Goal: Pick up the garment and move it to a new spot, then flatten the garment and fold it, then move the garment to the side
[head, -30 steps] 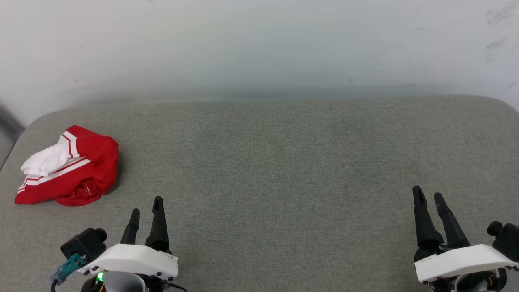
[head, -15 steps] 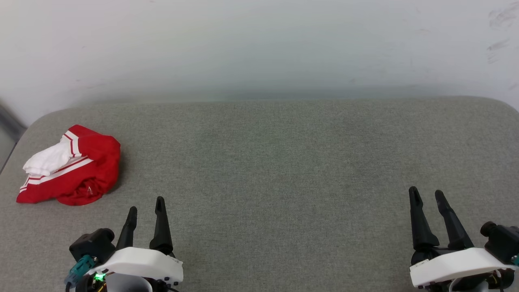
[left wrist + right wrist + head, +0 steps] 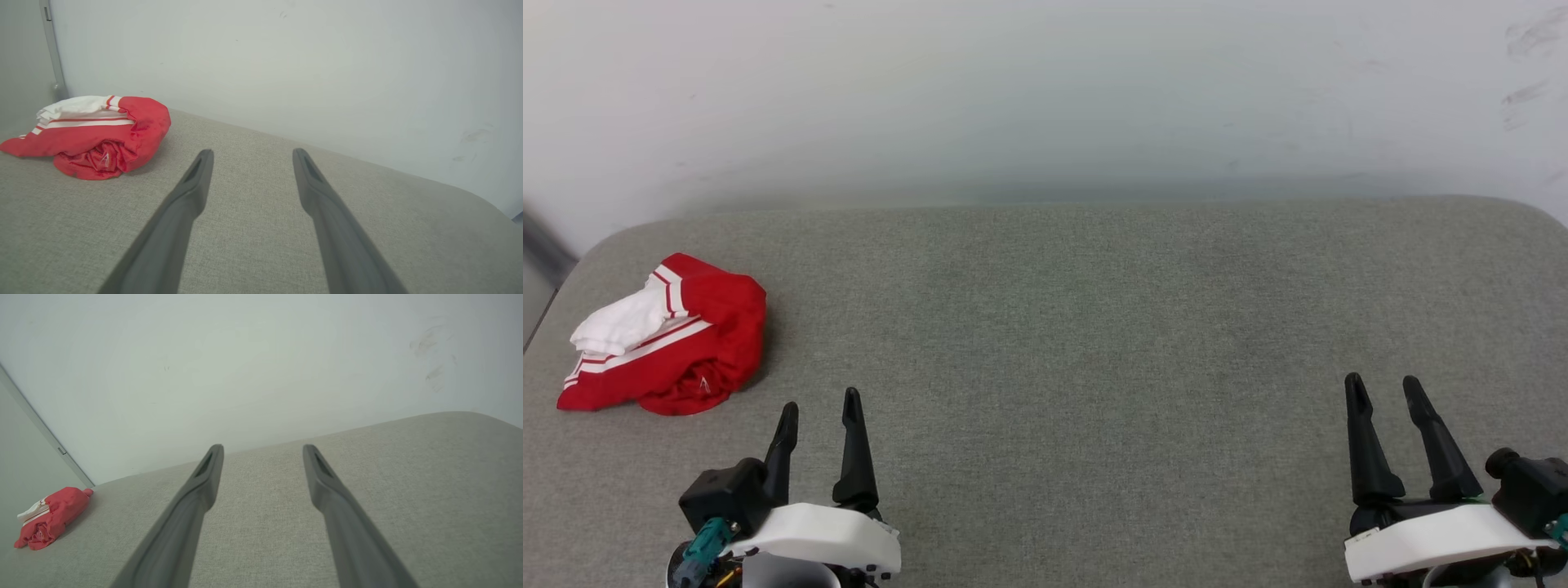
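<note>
The garment [image 3: 674, 339], red with white sleeve cloth and red-and-white striped trim, lies bunched in a heap at the far left of the grey padded surface [image 3: 1078, 327]. It also sits left of my fingers in the left wrist view [image 3: 98, 136] and far off at the lower left in the right wrist view [image 3: 51, 518]. My left gripper [image 3: 819, 403] stands open near the front edge, a short way right of and nearer than the heap, holding nothing. My right gripper [image 3: 1383, 384] stands open at the front right, far from the garment, with nothing between its fingers.
A pale wall [image 3: 1045, 98] rises right behind the padded surface. The surface's rounded left corner [image 3: 572, 269] lies just beyond the garment, with a grey upright post [image 3: 51, 49] past it.
Both grippers have risen slightly and turned a little, their fingers more parallel. The garment lies as before.
</note>
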